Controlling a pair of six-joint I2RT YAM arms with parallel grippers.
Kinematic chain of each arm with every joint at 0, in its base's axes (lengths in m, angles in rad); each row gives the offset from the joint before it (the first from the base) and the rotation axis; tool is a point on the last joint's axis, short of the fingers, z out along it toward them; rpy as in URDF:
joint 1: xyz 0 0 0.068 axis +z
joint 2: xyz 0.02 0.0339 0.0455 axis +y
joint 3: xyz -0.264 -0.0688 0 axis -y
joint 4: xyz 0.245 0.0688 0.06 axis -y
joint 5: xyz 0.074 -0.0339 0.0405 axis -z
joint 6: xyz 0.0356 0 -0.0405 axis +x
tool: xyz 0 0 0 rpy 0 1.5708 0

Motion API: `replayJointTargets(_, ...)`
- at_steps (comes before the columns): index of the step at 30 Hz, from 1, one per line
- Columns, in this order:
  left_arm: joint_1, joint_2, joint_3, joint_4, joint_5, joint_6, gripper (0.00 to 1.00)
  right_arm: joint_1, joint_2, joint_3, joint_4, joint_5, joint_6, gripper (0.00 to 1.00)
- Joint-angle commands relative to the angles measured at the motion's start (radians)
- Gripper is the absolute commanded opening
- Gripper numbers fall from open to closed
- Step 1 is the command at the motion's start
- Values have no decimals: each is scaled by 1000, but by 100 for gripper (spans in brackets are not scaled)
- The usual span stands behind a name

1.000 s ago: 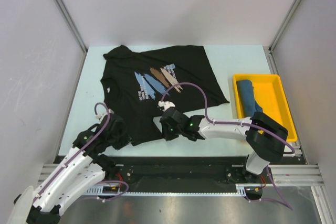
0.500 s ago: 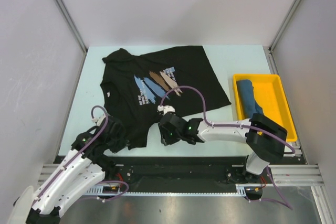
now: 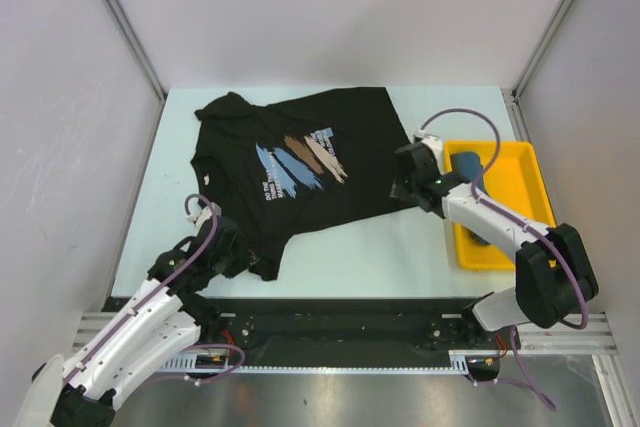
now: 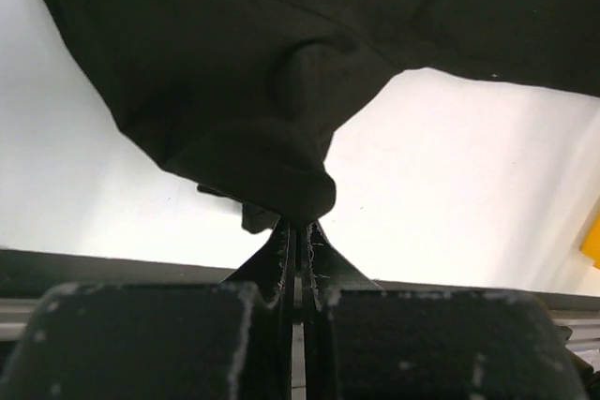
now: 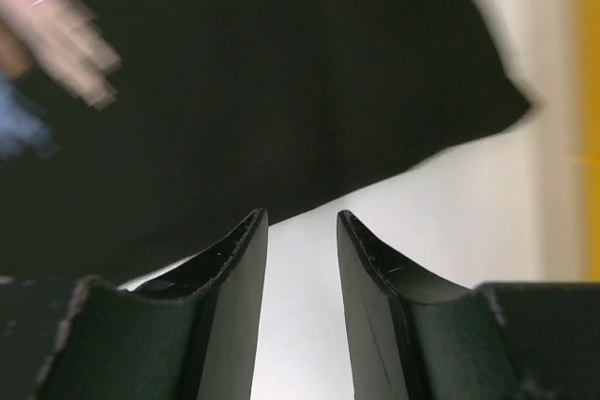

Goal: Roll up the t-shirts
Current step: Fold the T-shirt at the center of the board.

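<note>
- Top view: the black t-shirt (image 3: 300, 162) lies spread on the table (image 3: 360, 247), print side up, its far edge towards the back and one near corner drawn down to the left; the left hand (image 3: 245, 259) sits at that near-left corner, at the table's front edge; the right hand (image 3: 402, 185) hovers over the shirt's right-hand edge, just beside the yellow tray (image 3: 520, 162); the teal t-shirt (image 3: 465, 160) lies in the tray, partly hidden by the right arm.
- Left wrist view: the left hand (image 4: 298, 231) has its fingers pressed together, pinching a bunched fold of the black t-shirt (image 4: 234, 63); the cloth rises from the pinch and fans out across the upper part of the view; bare table (image 4: 450, 185) shows to the right, and a sliver of the yellow tray (image 4: 592, 241) at the far right edge.
- Right wrist view: the right hand (image 5: 300, 217) has its fingers spread, with nothing between them but bare table (image 5: 450, 203); the edge of the black t-shirt (image 5: 234, 91) lies just beyond the fingertips, not touching them; the yellow tray (image 5: 589, 91) runs down the right edge; the shirt's blurred print shows at the top left.
</note>
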Motion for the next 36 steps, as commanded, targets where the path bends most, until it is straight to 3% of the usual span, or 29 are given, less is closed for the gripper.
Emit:
replayJointTargets(1, 8, 3, 34, 68, -9, 29, 0, -145, -21, -55, -40, 49, 22, 39)
replayJointTargets(5, 9, 16, 54, 92, 3, 46, 0, -236, -32, -118, 1, 37, 73, 41)
replayJointTargets(13, 17, 49, 71, 123, 25, 71, 0, -296, 2, -159, 104, 54, 182, 46)
replayJointTargets(29, 29, 59, 88, 124, 29, 87, 0, -298, 147, -159, 227, 124, 273, 43)
replayJointTargets(32, 32, 57, 88, 121, 28, 89, 0, -296, 175, -156, 263, 129, 274, 40)
replayJointTargets(36, 40, 54, 99, 107, 11, 95, 0, -295, 192, -145, 268, 139, 263, 29)
